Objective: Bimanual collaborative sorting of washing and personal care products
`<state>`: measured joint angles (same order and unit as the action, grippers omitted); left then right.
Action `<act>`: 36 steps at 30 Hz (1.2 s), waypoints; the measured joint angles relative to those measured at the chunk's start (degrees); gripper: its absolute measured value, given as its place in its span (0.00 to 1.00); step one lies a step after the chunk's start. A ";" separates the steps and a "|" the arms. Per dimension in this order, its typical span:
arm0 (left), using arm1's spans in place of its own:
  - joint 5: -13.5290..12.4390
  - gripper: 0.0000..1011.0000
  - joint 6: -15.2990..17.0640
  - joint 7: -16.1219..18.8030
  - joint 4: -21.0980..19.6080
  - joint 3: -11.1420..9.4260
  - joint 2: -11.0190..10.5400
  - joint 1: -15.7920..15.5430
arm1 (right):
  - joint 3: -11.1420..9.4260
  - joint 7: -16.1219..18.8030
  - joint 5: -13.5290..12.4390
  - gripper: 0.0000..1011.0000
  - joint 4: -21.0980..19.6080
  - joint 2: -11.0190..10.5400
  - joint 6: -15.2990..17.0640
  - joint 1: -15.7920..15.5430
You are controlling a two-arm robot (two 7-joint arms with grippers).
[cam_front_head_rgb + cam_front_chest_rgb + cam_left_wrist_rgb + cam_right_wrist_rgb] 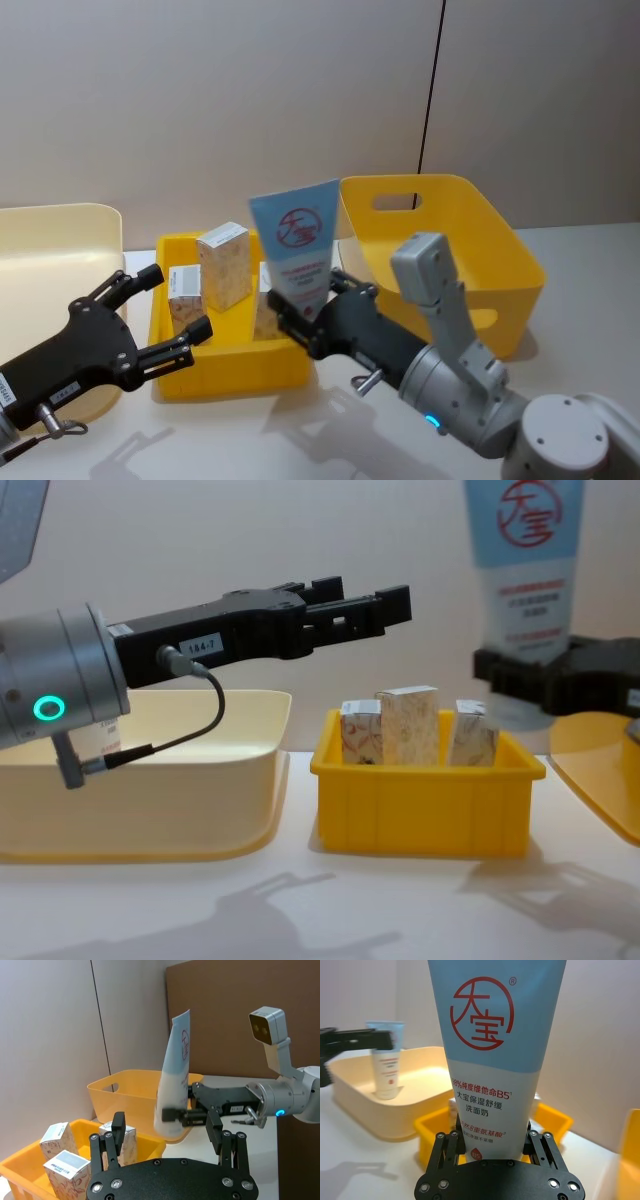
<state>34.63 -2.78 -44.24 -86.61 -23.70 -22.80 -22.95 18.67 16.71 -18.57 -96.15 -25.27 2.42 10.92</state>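
Left gripper (178, 303): matt black, white label (197, 645) reading 184-7. Left wrist (70, 670): silver-grey cylinder, glowing green ring light (45, 708), looping black cable (221, 708). Right gripper (303, 300): black, palm plate studded with silver screw heads (424, 1188) (the left one's plate carries the same). Right arm (470, 375): rounded grey joints, boxy grey camera housing (428, 268), small blue light (432, 421).

In the chest view, the blue tube (527, 570) runs off the top edge at 1 o'clock; the yellow tray (425, 805) wall hides the lower halves of 3 cartons (408, 725).
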 joint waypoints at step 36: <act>0.01 0.99 0.00 0.00 0.00 0.00 0.00 0.00 | -10.09 -21.94 12.94 0.58 3.84 3.69 -1.26 1.29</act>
<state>34.64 -2.78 -44.24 -86.61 -23.70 -22.80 -22.95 8.58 -5.22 -5.63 -92.31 -21.58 1.16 12.21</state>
